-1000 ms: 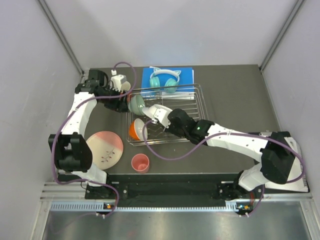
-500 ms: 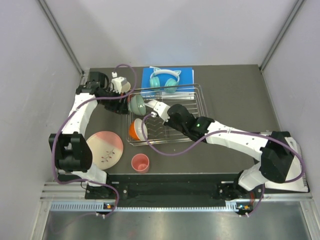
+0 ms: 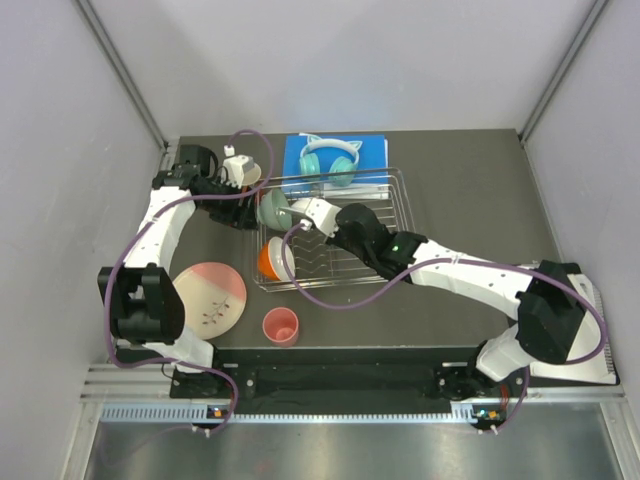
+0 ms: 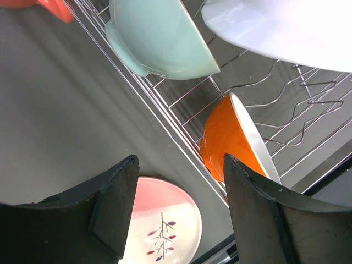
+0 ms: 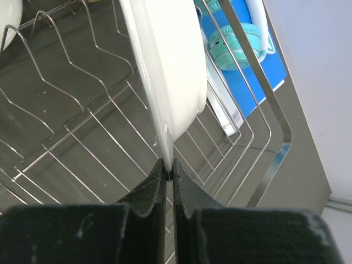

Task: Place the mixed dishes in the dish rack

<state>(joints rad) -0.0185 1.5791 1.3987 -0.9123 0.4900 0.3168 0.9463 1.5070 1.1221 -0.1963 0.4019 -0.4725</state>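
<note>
Right jaws pinch white bowl (image 5: 170, 66) over dish rack (image 5: 270, 137) near headphones (image 5: 242, 45); left jaws apart.

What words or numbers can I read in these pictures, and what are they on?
None can be read in any view.
Book: a white patch at its edge, too blurred to tell if it holds print.
Pink plate: only a drawn twig, no letters.
</note>
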